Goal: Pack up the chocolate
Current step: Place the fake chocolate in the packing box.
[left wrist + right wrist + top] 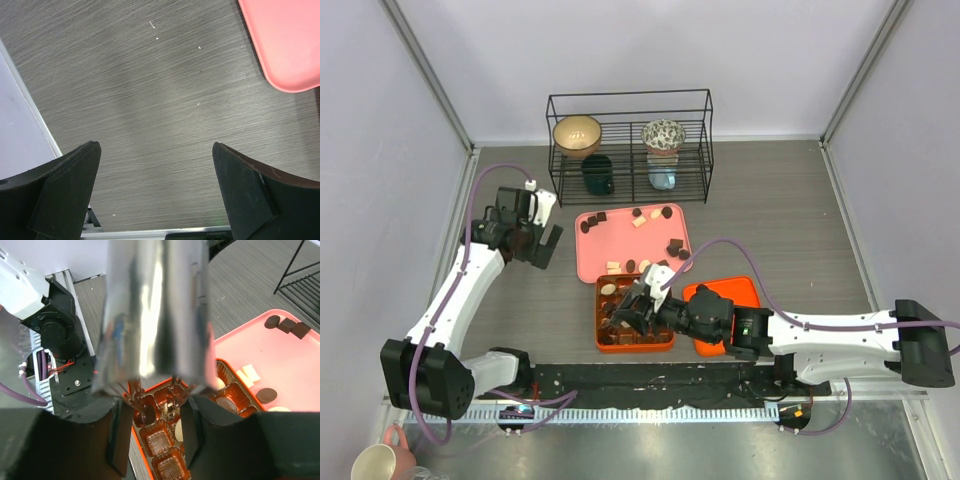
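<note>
Over the orange box (599, 325), the right gripper (150, 440) clasps metal tongs (155, 310), tips down among its cells. Some chocolate (673, 245) lies on the pink tray (610, 250) just behind, some in the cells. Beside the tray's corner, the left gripper (155, 190) hangs spread wide over the table (150, 100).

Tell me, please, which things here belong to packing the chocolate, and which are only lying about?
For the job:
chocolate pieces, pink tray, orange gridded box, orange lid, metal tongs.

Lying about:
wire rack, tan bowl, patterned bowl, dark cup, pale blue cup, cream mug.
</note>
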You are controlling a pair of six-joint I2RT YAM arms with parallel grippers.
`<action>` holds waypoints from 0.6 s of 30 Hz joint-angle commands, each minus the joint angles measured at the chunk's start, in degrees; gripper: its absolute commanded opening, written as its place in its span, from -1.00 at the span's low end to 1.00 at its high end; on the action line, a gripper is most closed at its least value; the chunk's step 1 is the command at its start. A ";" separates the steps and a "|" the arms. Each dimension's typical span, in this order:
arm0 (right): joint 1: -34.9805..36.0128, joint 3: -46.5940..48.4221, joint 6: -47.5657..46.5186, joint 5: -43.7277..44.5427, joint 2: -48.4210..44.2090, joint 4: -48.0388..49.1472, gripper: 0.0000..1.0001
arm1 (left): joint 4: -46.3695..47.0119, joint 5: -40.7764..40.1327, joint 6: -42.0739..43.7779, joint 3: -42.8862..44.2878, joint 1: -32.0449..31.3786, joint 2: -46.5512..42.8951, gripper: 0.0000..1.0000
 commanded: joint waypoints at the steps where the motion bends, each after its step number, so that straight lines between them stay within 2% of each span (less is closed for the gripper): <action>1: 0.27 1.10 -1.16 3.54 -3.10 3.61 -0.17 | -0.09 0.01 -0.25 1.62 0.26 -1.23 0.99; 7: -1.57 3.47 -9.31 9.95 -5.04 3.00 -0.33 | 0.08 0.19 -0.34 1.80 0.26 -1.32 0.99; 9: -5.08 4.17 -10.47 9.88 -5.13 3.61 -0.45 | 0.17 0.10 -0.34 1.89 0.26 -1.23 0.99; 18: -26.15 1.45 -14.17 5.83 -0.31 16.42 -0.65 | 0.44 0.01 -0.17 2.24 0.26 -1.23 1.00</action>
